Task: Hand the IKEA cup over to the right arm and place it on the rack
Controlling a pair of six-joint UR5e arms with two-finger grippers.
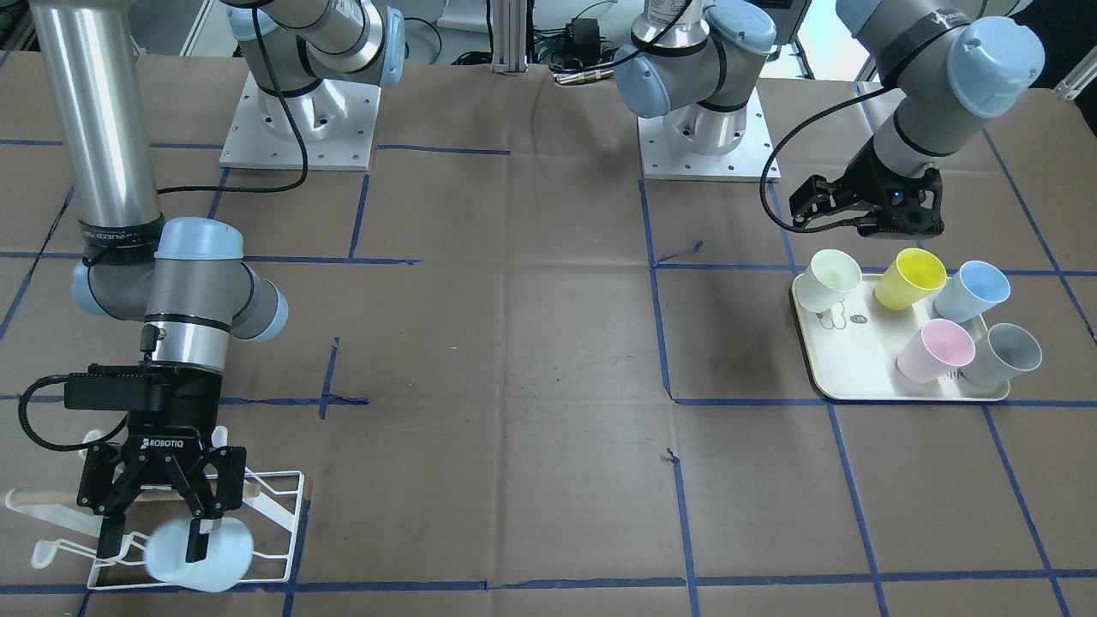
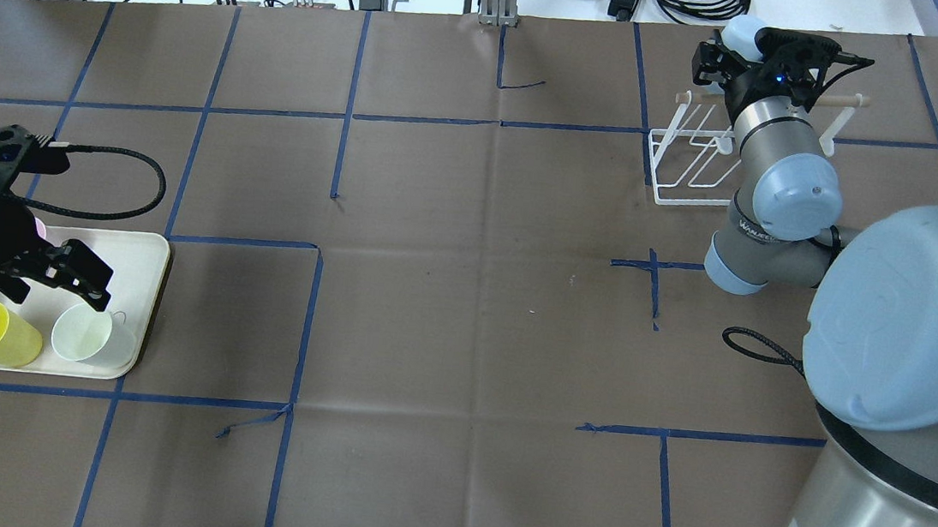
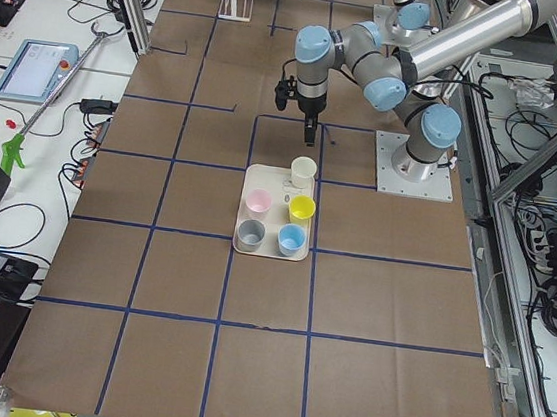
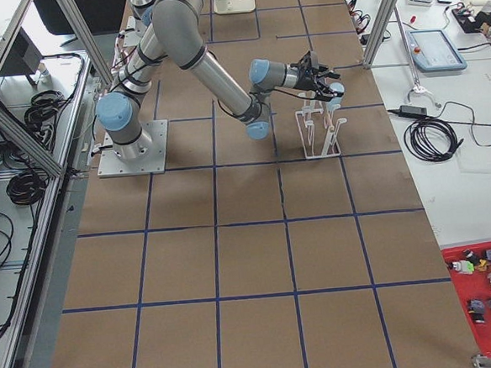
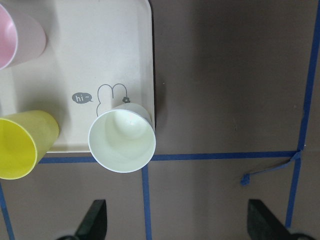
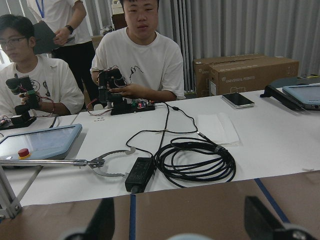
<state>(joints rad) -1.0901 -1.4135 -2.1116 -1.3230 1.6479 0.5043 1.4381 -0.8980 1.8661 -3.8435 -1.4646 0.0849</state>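
Observation:
The IKEA cup (image 1: 218, 561), pale blue, is tilted over the near end of the white wire rack (image 1: 278, 506). My right gripper (image 1: 154, 547) points nearly sideways by it with its fingers spread wide. One finger overlaps the cup and the other stands to its side. In the right wrist view both fingertips sit far apart, and only a sliver of the cup's rim (image 6: 190, 236) shows at the bottom edge. My left gripper (image 5: 175, 225) is open and holds nothing. It hovers beside a white cup (image 5: 122, 140) on the cream tray (image 5: 100, 50).
The tray (image 1: 857, 381) also holds a yellow cup (image 1: 910, 278), a blue cup (image 1: 973, 290), a pink cup (image 1: 936, 350) and a grey cup (image 1: 1003, 356). A wooden dowel (image 1: 38, 497) crosses the rack. Two people sit at a white bench beyond the rack.

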